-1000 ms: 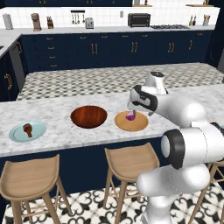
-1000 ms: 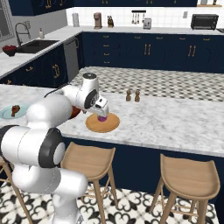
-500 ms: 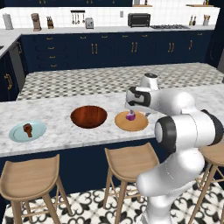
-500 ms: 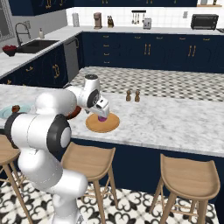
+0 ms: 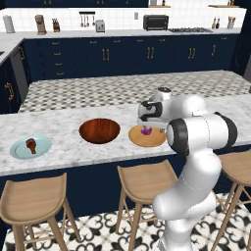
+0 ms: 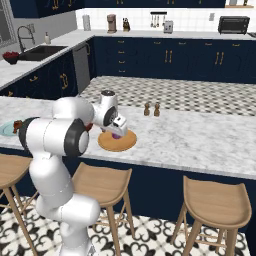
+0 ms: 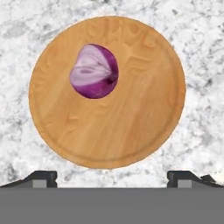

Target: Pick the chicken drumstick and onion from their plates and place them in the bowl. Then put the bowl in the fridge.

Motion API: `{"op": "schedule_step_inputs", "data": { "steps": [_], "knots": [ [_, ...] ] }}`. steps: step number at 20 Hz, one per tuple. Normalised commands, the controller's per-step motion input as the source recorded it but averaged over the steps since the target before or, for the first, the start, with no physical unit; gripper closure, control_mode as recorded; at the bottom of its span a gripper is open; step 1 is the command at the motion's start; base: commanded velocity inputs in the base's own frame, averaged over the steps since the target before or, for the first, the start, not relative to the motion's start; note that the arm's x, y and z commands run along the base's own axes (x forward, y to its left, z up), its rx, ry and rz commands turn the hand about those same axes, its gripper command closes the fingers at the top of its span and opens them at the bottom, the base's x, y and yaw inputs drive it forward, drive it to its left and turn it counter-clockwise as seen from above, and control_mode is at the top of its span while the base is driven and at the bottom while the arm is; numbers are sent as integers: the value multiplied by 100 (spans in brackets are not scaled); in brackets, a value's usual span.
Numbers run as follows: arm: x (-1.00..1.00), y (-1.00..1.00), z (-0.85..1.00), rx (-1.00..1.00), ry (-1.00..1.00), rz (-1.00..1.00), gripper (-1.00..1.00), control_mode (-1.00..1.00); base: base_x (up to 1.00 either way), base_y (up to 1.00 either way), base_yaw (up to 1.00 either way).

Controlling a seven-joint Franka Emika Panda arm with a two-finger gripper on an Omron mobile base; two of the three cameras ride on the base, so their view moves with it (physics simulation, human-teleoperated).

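Fingers stand spread wide and empty above the wooden plate on the marble tabletop. We note the onion lying on that plate, ahead of the fingertips and apart from them. Bowl sits beside the plate; drumstick rests on the blue plate.

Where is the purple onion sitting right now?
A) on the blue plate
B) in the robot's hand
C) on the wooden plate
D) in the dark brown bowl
C: the onion lies on the round wooden plate, with the open gripper above it and not touching it.
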Motion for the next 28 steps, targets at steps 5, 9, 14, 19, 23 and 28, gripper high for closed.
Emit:
{"op": "schedule_step_inputs", "data": {
  "steps": [5,9,14,19,23,28],
  "knots": [
    [43,0,-17,0,0,0,-100,-100,0,0,0],
    [42,0,-2,0,0,0,-100,-100,0,0,0],
    [36,-1,-22,0,0,0,-100,-100,0,0,0],
    [28,-7,-28,0,2,0,-100,-100,0,0,0],
    [30,-3,-21,0,3,0,-100,-100,0,0,0],
    [2,0,-28,0,11,0,-100,-100,0,0,0]
  ]
}}
